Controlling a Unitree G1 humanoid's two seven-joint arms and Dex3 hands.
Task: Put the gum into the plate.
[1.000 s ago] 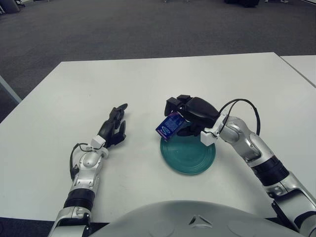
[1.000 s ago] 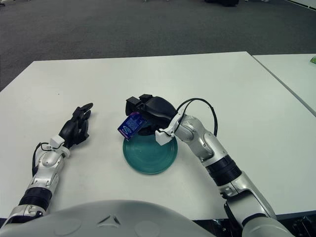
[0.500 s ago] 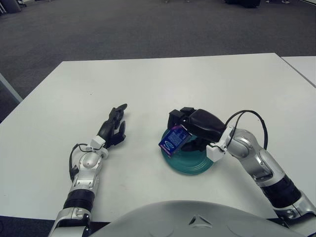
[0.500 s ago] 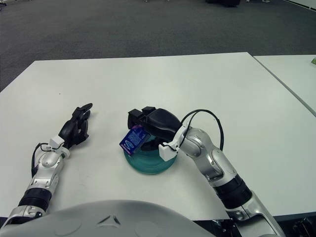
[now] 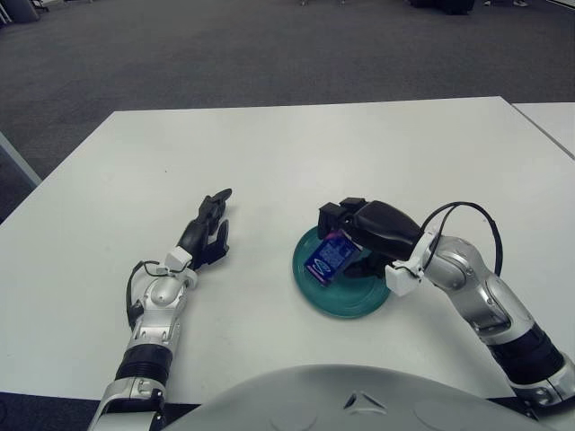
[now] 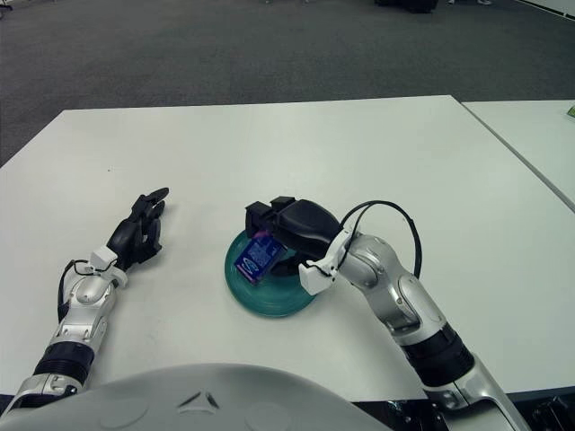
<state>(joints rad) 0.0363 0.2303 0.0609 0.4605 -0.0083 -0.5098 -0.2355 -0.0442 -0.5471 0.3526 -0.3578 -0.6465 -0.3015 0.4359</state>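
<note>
Teal plate [image 5: 359,301] on table; gum pack [image 5: 324,259] hangs over plate's left half, pinched in right hand [image 5: 368,232], not released. Left hand [image 5: 208,232] idle well left of plate, fingers loosely spread. Nearly done; release left.

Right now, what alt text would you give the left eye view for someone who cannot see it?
The robot's right hand holds a blue gum pack just over a teal plate on a white table. The left hand shows to the plate's left, fingers relaxed and holding nothing.
</note>
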